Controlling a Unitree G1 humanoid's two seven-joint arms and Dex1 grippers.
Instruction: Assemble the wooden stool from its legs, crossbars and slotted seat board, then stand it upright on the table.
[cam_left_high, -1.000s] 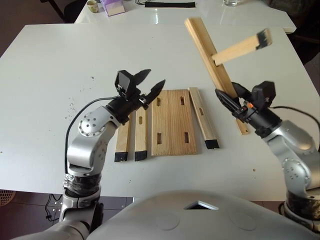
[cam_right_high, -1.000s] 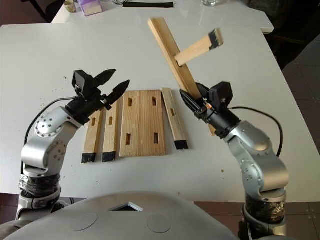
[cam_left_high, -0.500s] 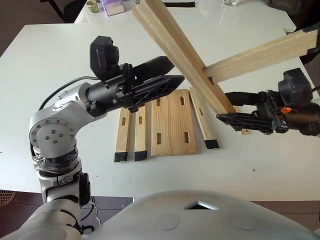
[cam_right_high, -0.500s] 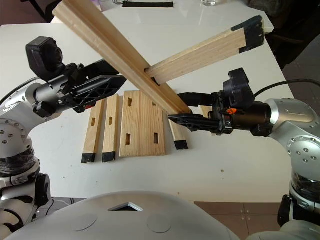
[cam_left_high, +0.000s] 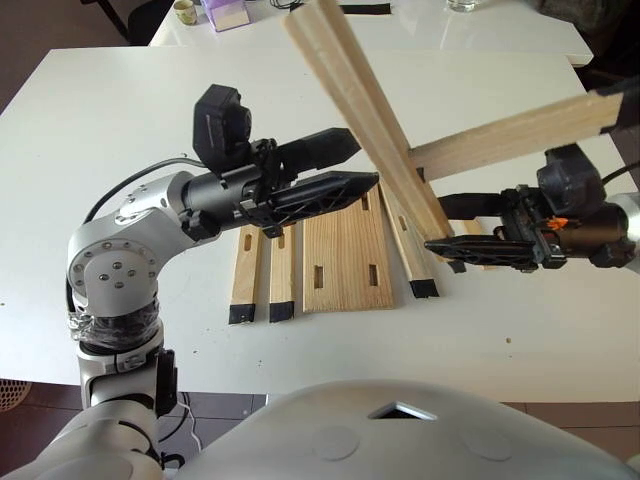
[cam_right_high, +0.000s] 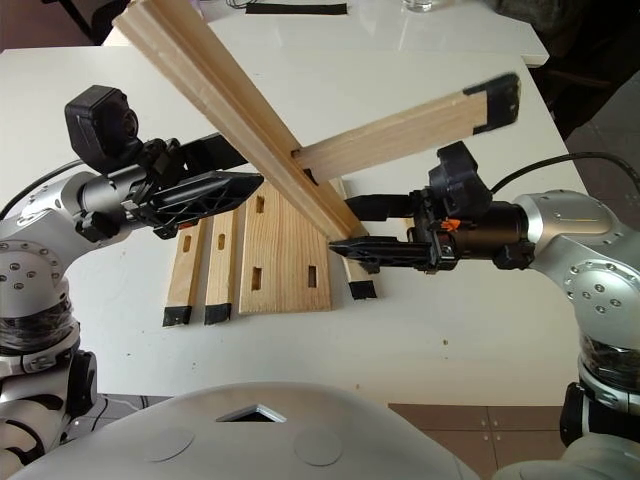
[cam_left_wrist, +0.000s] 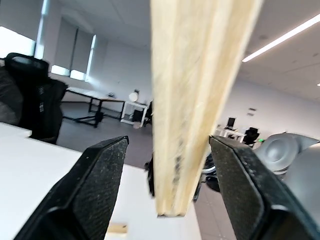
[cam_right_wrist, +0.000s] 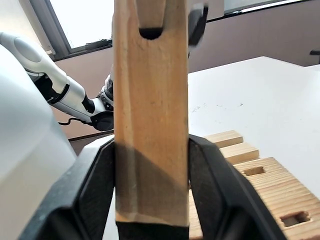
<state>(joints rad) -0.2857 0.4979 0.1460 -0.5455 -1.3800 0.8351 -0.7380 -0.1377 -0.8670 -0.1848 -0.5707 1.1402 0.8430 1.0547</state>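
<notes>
Above the white surface (cam_left_high: 100, 130), a long pale wooden leg (cam_left_high: 370, 110) with a black-tipped crossbar (cam_left_high: 510, 125) slotted into it is held slanted. Its lower end is clamped between the fingers of the right gripper (cam_left_high: 435, 222). The fingers of the left gripper (cam_left_high: 365, 158) are spread apart on either side of its middle. The slotted wooden seat board (cam_left_high: 345, 250) is laid flat beneath.

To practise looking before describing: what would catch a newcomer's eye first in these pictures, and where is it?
A long wooden leg with a crossbar plugged into its side slants high above the table, its lower end clamped in the right claw. The open left claw points at the leg's middle, fingertips close to it. Below, the slotted seat board lies flat between loose legs.
</notes>
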